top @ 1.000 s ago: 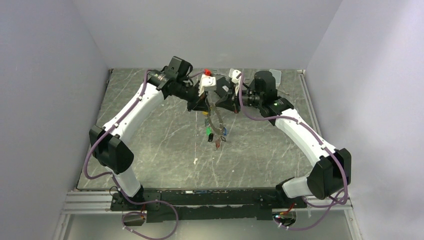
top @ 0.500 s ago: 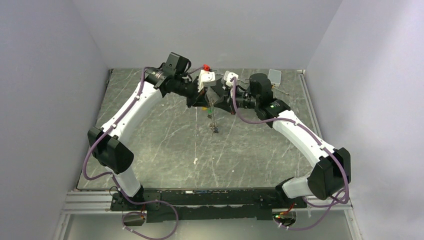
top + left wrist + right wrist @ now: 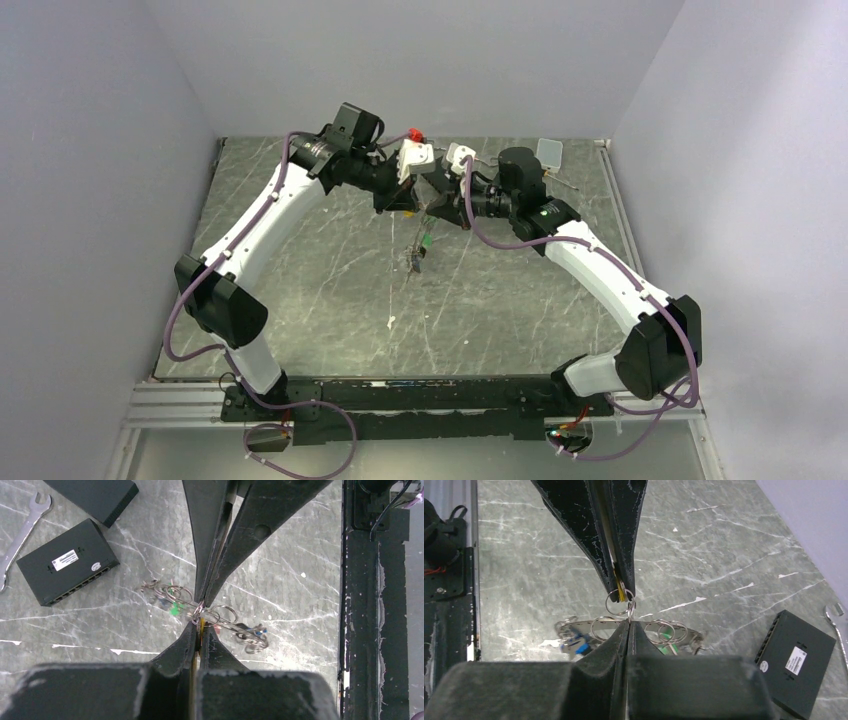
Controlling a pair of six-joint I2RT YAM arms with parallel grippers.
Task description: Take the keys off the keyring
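My left gripper is shut on a yellow key, of which only a thin edge shows between the pads. Facing it tip to tip, my right gripper is shut on the keyring at a small split ring. Both grippers meet high over the back middle of the table. The keyring hangs below them as a thin curved hoop with several small rings. A green key and a blue key dangle from it. In the top view the bunch hangs just under the joined fingertips.
A black flat box lies on the table beside a silver wrench, and a second black box lies beyond. A pale square pad lies at the back edge.
The right arm has barely moved, and the two grippers are still close together. The hanging bunch has swung from a spread-out fan into a tight cluster, slightly leftward.
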